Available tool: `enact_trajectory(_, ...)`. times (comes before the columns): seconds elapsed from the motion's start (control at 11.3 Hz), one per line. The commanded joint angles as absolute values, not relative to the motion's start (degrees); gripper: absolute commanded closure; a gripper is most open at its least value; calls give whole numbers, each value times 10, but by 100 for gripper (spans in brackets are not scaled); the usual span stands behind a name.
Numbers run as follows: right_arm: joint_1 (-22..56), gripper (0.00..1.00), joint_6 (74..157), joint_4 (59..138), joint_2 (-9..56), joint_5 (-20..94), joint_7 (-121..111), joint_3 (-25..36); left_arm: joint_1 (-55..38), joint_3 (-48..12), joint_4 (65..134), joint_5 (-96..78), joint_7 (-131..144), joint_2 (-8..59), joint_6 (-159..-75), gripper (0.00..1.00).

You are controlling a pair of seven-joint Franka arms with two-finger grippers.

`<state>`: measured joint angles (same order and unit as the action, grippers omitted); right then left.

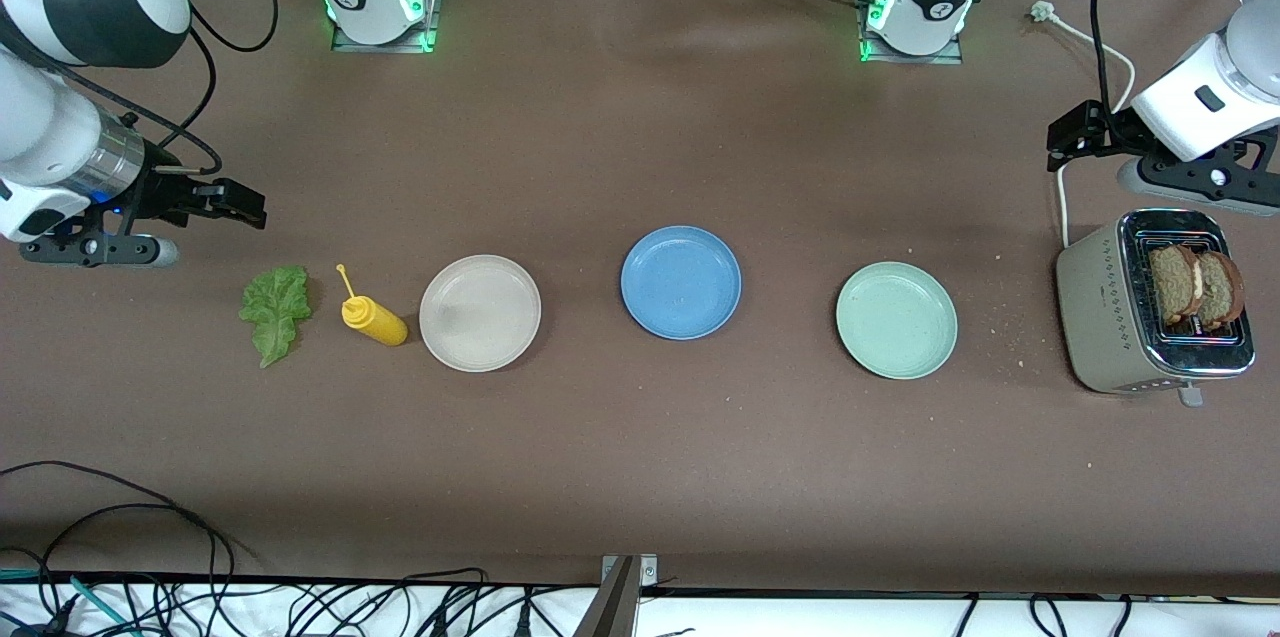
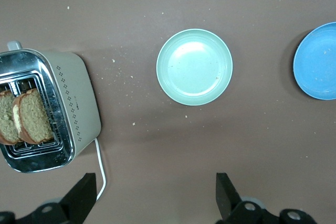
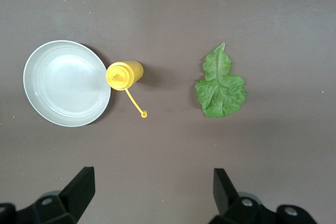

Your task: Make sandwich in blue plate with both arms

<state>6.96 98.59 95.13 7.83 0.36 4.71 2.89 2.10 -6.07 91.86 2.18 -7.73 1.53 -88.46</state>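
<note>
Nothing assembled yet: blue plate (image 1: 681, 282) bare, mid-table between beige plate (image 1: 480, 313) and green plate (image 1: 896, 319).

Bread (image 1: 1195, 285) upright in toaster (image 1: 1110, 317) slots; lettuce (image 1: 274, 310) flat near mustard bottle (image 1: 373, 318).

Left gripper (image 2: 156, 198) over table beside toaster, right gripper (image 3: 153, 194) over table by lettuce, both spread wide, empty.

Next, likely: reach down, pinch one slice, carry to blue plate.

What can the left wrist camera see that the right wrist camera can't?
Only the left wrist view shows the toaster with two bread slices standing in it, the green plate and the edge of the blue plate. Only the right wrist view shows the lettuce leaf, the yellow squeeze bottle and the beige plate. Both show the brown table and their own open gripper at the picture's bottom edge: the left gripper and the right gripper.
</note>
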Motion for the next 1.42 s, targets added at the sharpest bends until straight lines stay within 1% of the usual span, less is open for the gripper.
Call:
enact_trajectory(0.0, 69, 0, 975, 936, 83, 8, 48, 29, 32, -62, 925, 13, -89, 10, -877, 0)
enact_trajectory(0.27, 69, 0, 975, 936, 83, 11, 48, 29, 34, -62, 925, 18, -91, 8, -878, 0)
enact_trajectory(0.44, 70, 0, 975, 936, 83, 11, 48, 29, 78, -61, 914, 23, -105, 29, -882, 0)
enact_trajectory(0.62, 69, 0, 975, 936, 83, 11, 48, 29, 150, -62, 892, 18, -132, 79, -883, 0)
enact_trajectory(0.8, 69, 0, 975, 936, 83, 11, 48, 30, 178, -60, 847, 20, -203, 143, -891, 0)
enact_trajectory(0.89, 69, 0, 975, 936, 83, 11, 48, 29, 198, -60, 839, 20, -233, 164, -905, 0)
enact_trajectory(1.06, 69, 0, 975, 936, 83, 11, 47, 30, 234, -60, 843, 23, -297, 198, -980, 0)
enact_trajectory(1.33, 68, 0, 974, 936, 83, 11, 47, 30, 265, -61, 843, 13, -352, 237, -1012, 0)
